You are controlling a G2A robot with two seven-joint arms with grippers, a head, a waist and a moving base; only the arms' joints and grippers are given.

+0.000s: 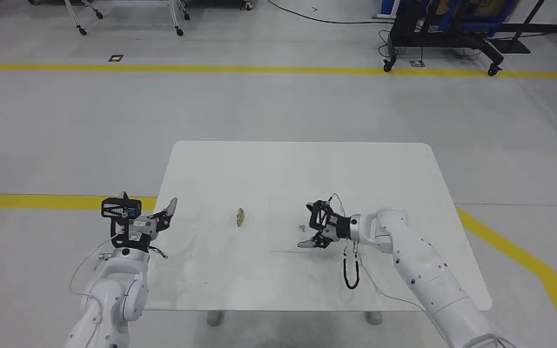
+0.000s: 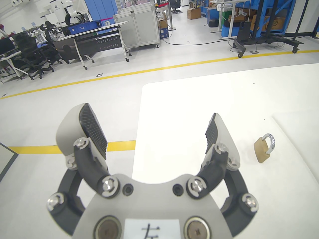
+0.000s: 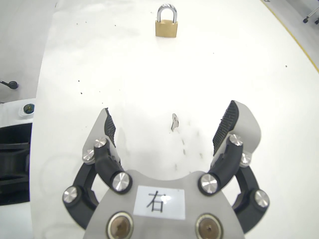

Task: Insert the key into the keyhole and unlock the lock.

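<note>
You had the right hand [image 3: 170, 108] wide open and empty, facing the key [image 3: 175, 122] lying on the desk [image 3: 99, 50] near the lock [image 3: 166, 27], seemingly to pinch it; the left hand [image 2: 149, 111] hovered equally open and empty on the lock's other side.

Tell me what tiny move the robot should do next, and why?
Probably lower the right gripper onto the key and close on it. Its jaws stand wide open and empty, the key lies on the table just in front of them, and the padlock sits farther off. The key likely has to be picked up before it can go into the padlock.
</note>
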